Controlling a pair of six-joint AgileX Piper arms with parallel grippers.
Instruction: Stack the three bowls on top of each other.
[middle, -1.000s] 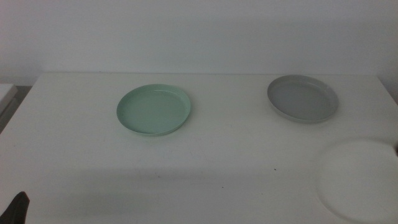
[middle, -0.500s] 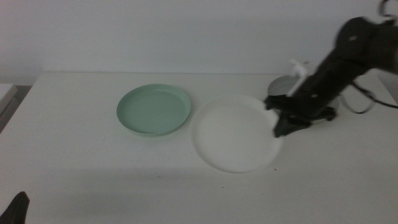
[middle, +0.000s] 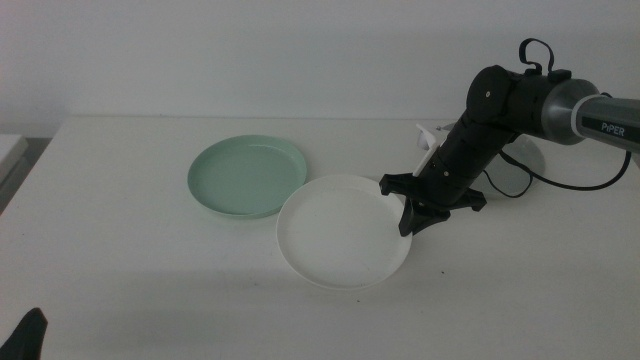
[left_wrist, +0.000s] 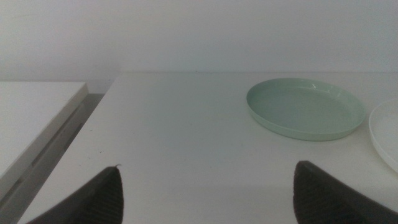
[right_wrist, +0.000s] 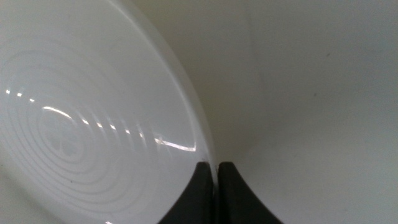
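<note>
The white bowl (middle: 340, 230) (right_wrist: 81, 118) is at the table's middle, and my right gripper (middle: 408, 222) (right_wrist: 216, 180) is shut on its right rim. Its left edge comes close to the mint green bowl (middle: 247, 176) (left_wrist: 305, 107), which rests on the table further left and back. Whether the white bowl touches the table I cannot tell. The grey bowl (middle: 527, 165) at the back right is mostly hidden behind the right arm. My left gripper (middle: 30, 335) (left_wrist: 205, 199) waits open at the front left corner, holding nothing.
A lower white surface (middle: 8, 150) (left_wrist: 31, 118) adjoins the table's left edge. The right arm's black cable (middle: 530, 188) loops over the table at the back right. A plain white wall stands behind the table.
The right arm came in from the right, carrying the white bowl from the front right to the middle, beside the green bowl. The left gripper and green bowl have not moved.
</note>
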